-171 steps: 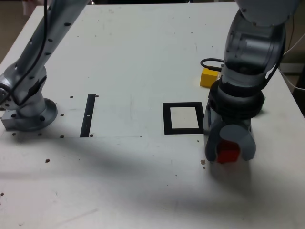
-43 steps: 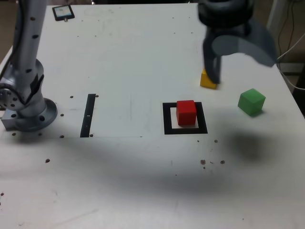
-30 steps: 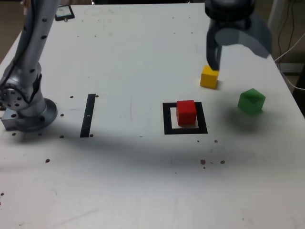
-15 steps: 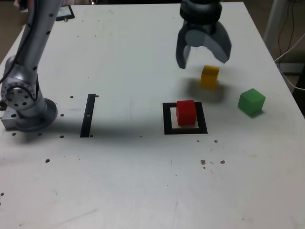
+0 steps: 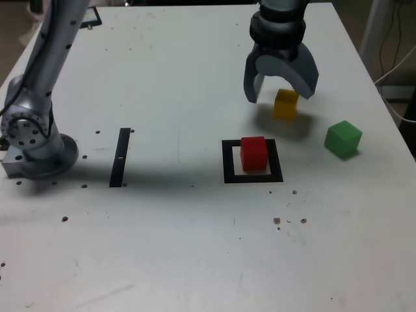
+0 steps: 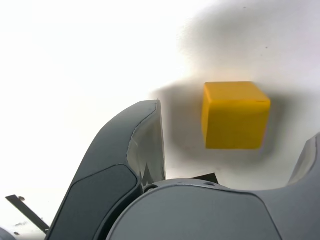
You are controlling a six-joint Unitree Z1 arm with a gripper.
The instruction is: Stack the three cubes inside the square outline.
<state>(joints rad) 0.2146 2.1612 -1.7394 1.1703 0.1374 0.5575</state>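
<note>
In the exterior view, a thin black strip (image 5: pixel 120 157) lies at centre left on the white table (image 5: pixel 182 247). Right of centre, the red cube (image 5: pixel 254 153) sits inside the black square outline (image 5: pixel 227 164). Above it, the gripper (image 5: pixel 281 84) hangs with jaws spread wide and empty, over the yellow cube (image 5: pixel 286 104) (image 6: pixel 234 115). The green cube (image 5: pixel 342 138) rests at far right.

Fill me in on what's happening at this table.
A single robot arm is stacking cubes. The red cube already sits inside the square outline. The gripper hangs open just above the yellow cube, with its fingers spread and nothing held. The green cube lies apart, toward the exterior view's right, on the white table.
</note>
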